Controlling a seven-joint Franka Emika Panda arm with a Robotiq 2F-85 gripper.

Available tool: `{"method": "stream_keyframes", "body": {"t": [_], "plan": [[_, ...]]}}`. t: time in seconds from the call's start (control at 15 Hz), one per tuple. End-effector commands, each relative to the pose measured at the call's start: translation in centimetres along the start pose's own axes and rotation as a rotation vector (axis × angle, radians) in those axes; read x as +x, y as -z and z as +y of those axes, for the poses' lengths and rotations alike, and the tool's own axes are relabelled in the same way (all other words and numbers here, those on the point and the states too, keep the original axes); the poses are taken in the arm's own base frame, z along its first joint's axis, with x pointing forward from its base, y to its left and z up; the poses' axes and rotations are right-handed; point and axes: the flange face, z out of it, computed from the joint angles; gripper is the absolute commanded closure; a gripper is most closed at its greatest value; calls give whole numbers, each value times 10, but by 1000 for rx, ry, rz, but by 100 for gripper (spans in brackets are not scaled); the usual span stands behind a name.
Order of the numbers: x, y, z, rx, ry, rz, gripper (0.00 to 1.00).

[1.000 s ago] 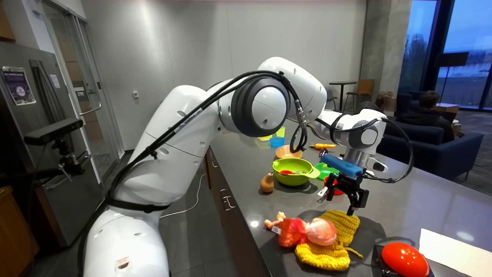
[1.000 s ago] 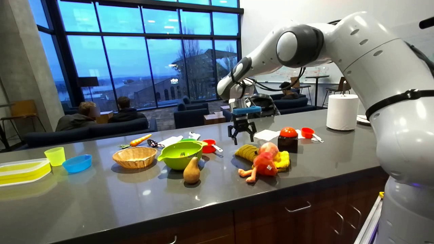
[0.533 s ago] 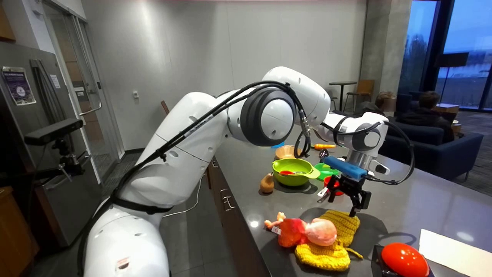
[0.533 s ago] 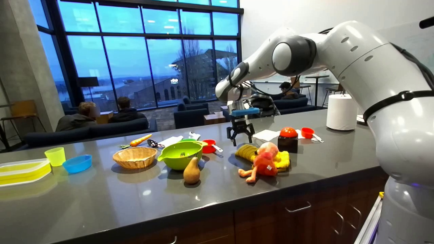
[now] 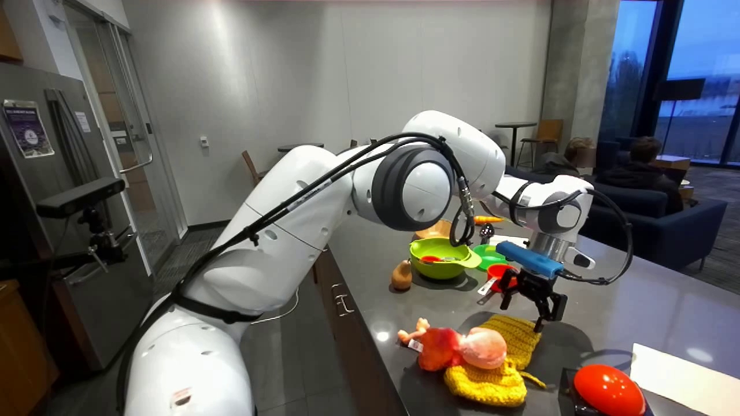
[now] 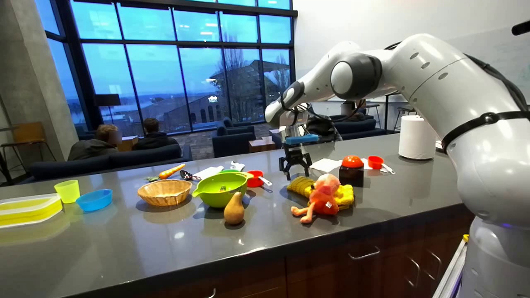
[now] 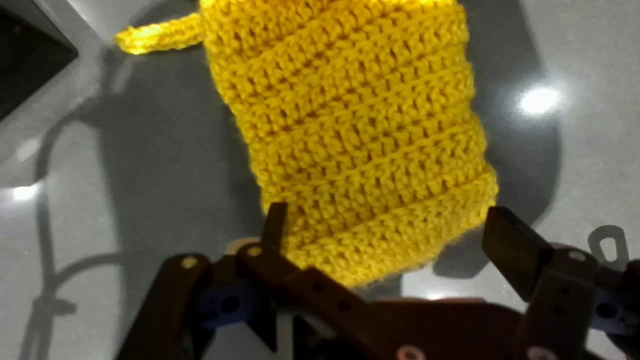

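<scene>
Wrist view: looking down on a yellow crocheted cloth (image 7: 360,110) on the tabletop (image 7: 595,165), beneath a spread, empty pincer (image 7: 386,212). Lowered slightly since 1 second ago, seemingly bringing the cloth within reach.

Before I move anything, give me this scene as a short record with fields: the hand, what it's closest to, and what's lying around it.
Hand: black two-fingered hand, open, holding nothing
Closest thing: yellow crocheted fabric, one end showing between the jaws in the wrist view
Contact: it is not touched
Overlapping the fabric: red-and-pink plush toy, in both exterior views
Close by: black box with domed red top
Farther off: lime-green plastic bowl, brown pear, woven wicker basket
Surface: glossy grey counter
</scene>
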Motion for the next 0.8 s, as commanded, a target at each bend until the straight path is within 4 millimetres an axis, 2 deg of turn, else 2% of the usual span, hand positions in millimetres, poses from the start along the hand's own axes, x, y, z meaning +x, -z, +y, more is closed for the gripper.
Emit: {"method": "stream_keyframes", "body": {"t": [0.0,0.07,0.13,0.2,0.27,0.73], "plan": [[5,-3,5,20,19,-13,0],[6,-5,5,20,21,-14,0],[6,-6,6,21,22,-17,7],[6,-8,7,21,24,-18,26],[7,-9,7,20,26,-19,31],[6,-3,6,11,22,-14,88]]}}
